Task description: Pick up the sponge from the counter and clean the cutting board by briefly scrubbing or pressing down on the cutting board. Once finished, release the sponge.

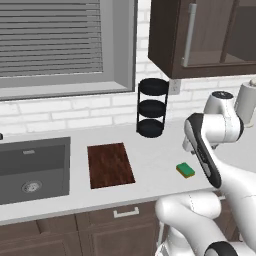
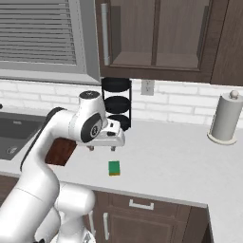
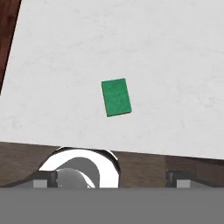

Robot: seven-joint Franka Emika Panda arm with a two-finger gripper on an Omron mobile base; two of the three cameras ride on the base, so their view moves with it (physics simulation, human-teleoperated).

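Observation:
The sponge point(image 1: 185, 170) point(image 2: 114, 168) point(image 3: 116, 97) lies flat, green side up, on the light counter point(image 1: 155, 155) point(image 2: 166, 156) point(image 3: 144, 39) near its front edge. The dark reddish-brown cutting board point(image 1: 110, 165) point(image 2: 60, 151) point(image 3: 6, 39) lies to its left, apart from it and partly hidden by my arm in the right base view. My gripper point(image 2: 101, 148) point(image 3: 111, 179) hovers above the counter, just behind and left of the sponge, pointing down. It is open, its fingers point(image 3: 179, 179) wide apart with nothing between them.
A black three-tier rack point(image 1: 152, 107) point(image 2: 117, 102) stands against the brick wall behind the board. The dark sink point(image 1: 32, 167) point(image 2: 14, 130) is at the left. A paper towel roll point(image 2: 226, 117) stands at the right. Wall cabinets point(image 2: 156, 38) hang overhead.

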